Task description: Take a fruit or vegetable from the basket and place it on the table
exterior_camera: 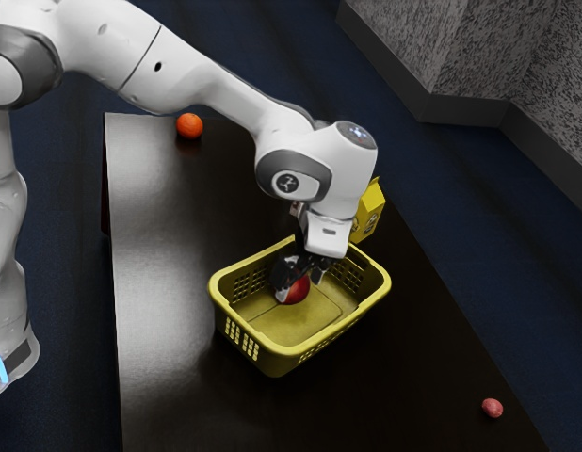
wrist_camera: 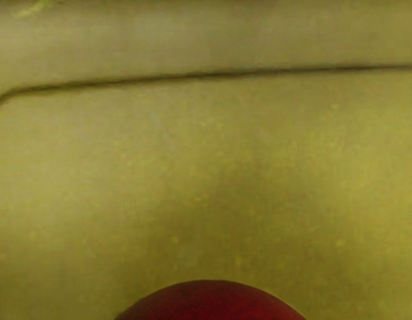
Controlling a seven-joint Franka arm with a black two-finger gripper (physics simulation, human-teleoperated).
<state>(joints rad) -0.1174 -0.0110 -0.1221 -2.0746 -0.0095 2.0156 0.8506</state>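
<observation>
Exterior view: the black gripper (exterior_camera: 300, 284) reaches into the yellow basket (exterior_camera: 299, 354), near the centre of the frame. At it, inside the basket, is the red fruit (exterior_camera: 297, 293), rounded, glossy and partly hidden; whether the gripper pinches it or stands spread cannot be told. An orange fruit (exterior_camera: 189, 126) lies at upper left, a small pink one (exterior_camera: 493, 408) at lower right. Wrist view: the red fruit appears at lower centre as a smooth, dark crimson arc against the basket's yellow floor.

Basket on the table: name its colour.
Yellow; the basket shows best in the exterior view.
</observation>
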